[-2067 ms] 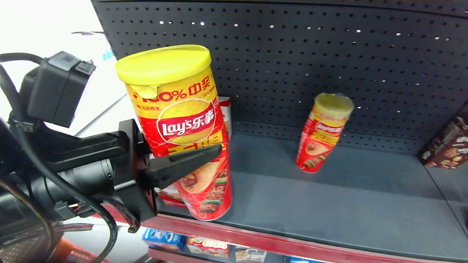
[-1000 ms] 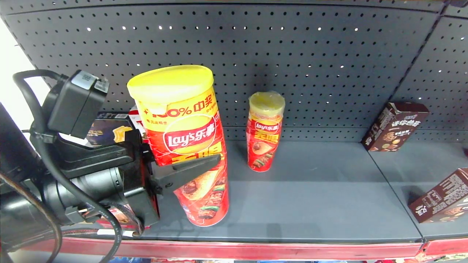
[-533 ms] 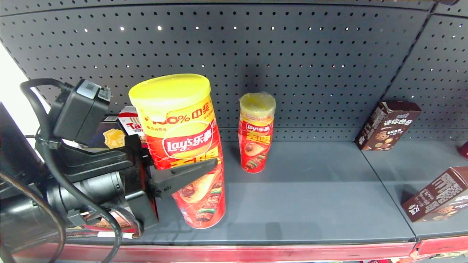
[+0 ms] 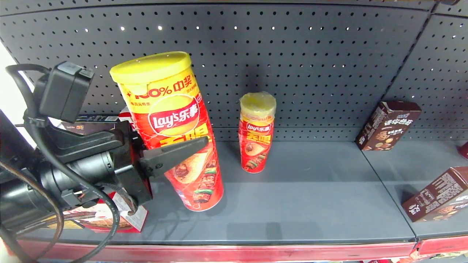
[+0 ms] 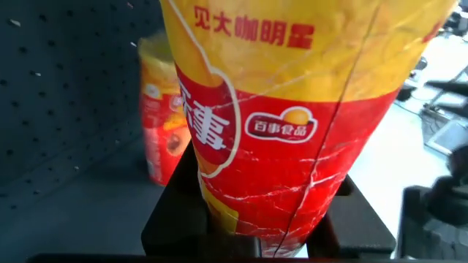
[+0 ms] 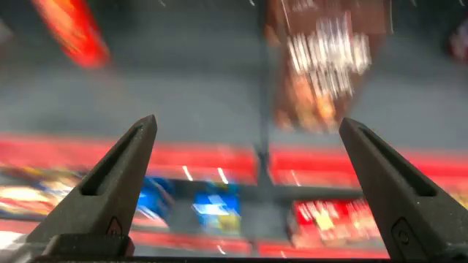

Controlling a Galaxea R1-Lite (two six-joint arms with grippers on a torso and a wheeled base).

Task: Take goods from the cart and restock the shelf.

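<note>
Red chip canisters (image 4: 166, 109) (image 4: 257, 133), two; brown boxes (image 4: 389, 126) (image 4: 437, 199), two

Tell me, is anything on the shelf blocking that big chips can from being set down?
Nothing visible does. The chips can in the left gripper tilts over bare shelf; the smaller can stands apart, farther back.

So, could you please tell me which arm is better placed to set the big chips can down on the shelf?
Left: the left hand is shut on the chips can, over the shelf. The right hand is open and empty.
</note>
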